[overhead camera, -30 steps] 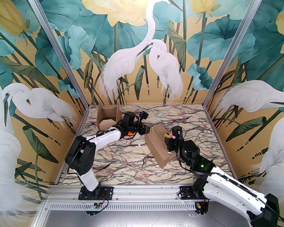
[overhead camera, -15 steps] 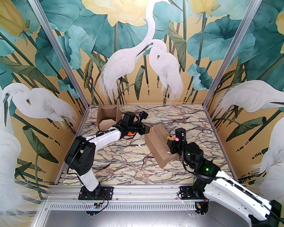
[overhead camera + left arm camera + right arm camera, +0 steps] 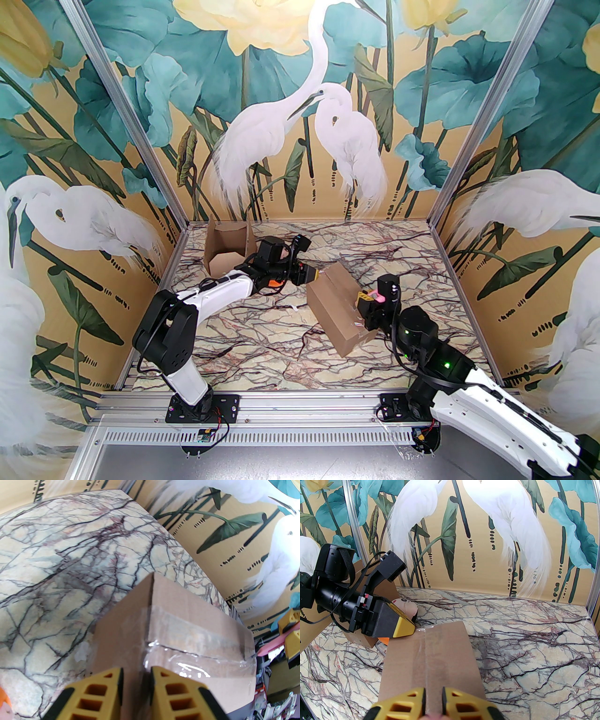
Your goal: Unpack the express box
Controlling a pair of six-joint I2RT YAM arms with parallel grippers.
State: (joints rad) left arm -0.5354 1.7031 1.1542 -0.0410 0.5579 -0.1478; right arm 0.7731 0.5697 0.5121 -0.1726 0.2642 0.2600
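1. The left pincer (image 3: 136, 671) is reaching to one end of the closed brown box (image 3: 335, 309). Its two yellow fingers are sitting almost pressed together. The taped corner of the box is showing in the thin gap between them. I cannot tell if it is pinching the box or only touching it.
2. The right pincer (image 3: 433, 689) is pinching a pink tool (image 3: 376, 296). It is hanging over the other end of the box top, right at the line of clear tape.
3. The box is lying on the worktop (image 3: 262, 337) between the two pincers, and shiny tape is running along its top.
4. Behind the left pincer, an open box (image 3: 227, 243) is standing. A little doll (image 3: 405, 604) is lying just beside that pincer.
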